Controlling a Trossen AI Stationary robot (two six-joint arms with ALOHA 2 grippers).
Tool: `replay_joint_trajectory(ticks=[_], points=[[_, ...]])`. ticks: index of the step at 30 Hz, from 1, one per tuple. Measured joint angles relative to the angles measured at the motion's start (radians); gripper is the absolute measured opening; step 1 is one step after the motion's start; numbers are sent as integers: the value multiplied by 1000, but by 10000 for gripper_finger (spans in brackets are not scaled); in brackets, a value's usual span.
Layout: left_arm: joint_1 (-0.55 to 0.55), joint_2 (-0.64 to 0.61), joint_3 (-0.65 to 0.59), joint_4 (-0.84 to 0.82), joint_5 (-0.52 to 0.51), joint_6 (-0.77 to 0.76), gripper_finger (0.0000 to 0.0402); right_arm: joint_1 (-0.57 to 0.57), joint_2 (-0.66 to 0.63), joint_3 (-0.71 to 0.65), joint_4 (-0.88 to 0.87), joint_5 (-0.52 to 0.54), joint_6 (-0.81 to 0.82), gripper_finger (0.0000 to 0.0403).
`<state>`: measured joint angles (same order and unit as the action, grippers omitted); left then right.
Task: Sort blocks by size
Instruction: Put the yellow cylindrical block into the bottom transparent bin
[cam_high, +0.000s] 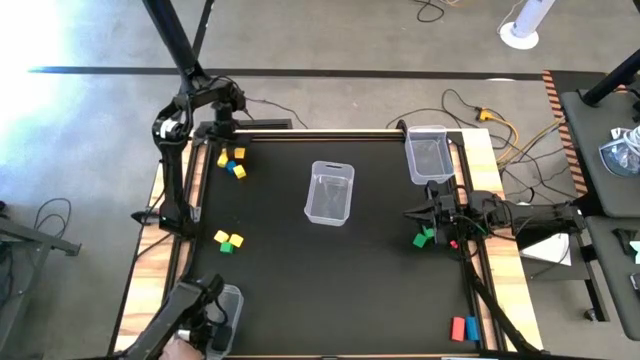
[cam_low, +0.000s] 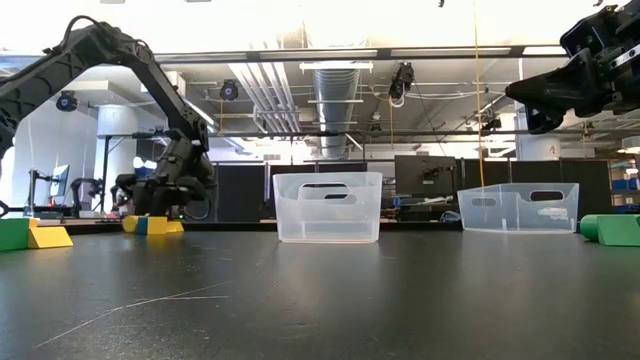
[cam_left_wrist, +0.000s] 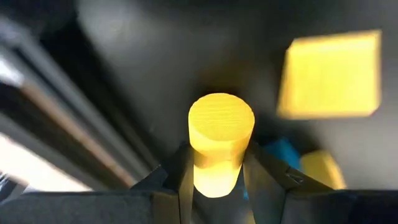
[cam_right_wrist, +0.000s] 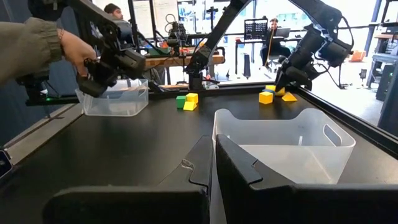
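While left gripper (cam_high: 222, 148) sits at upper left of high view, fingers clamped on yellow cylinder (cam_left_wrist: 220, 140), just beside yellow and blue blocks (cam_high: 236, 163). Right gripper (cam_high: 432, 215) at right edge, fingers together, nothing held; green blocks (cam_high: 424, 238) just below it. Yellow-green cluster (cam_high: 229, 240) lower left; red and blue blocks (cam_high: 464, 327) lower right. Clear bin (cam_high: 330, 192) centre, second bin (cam_high: 427, 153) upper right, third (cam_high: 228, 305) bottom left by person's hand (cam_right_wrist: 78, 51).

Black-topped table (cam_high: 300, 290) with wood edges. On it: three clear bins — centre (cam_high: 330, 193), far right (cam_high: 427, 154), near left (cam_high: 226, 312); yellow/blue blocks (cam_high: 234, 164), yellow/green trio (cam_high: 229, 240), green block (cam_high: 423, 238), red/blue pair (cam_high: 464, 327).
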<state>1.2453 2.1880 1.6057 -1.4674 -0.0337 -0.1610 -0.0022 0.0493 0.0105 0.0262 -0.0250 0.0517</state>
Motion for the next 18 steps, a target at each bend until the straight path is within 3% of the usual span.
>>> replay_joint_trajectory(ticks=[5,12,18], points=[[-1,-26,20,-41,-21,-1,93,0,0,0,0,0,0,13],[-12,-79,3,-46,34,-3,93,0,0,0,0,0,0,13],[-90,-214,-8,-76,73,-20,93,0,0,0,4,0,0,13]])
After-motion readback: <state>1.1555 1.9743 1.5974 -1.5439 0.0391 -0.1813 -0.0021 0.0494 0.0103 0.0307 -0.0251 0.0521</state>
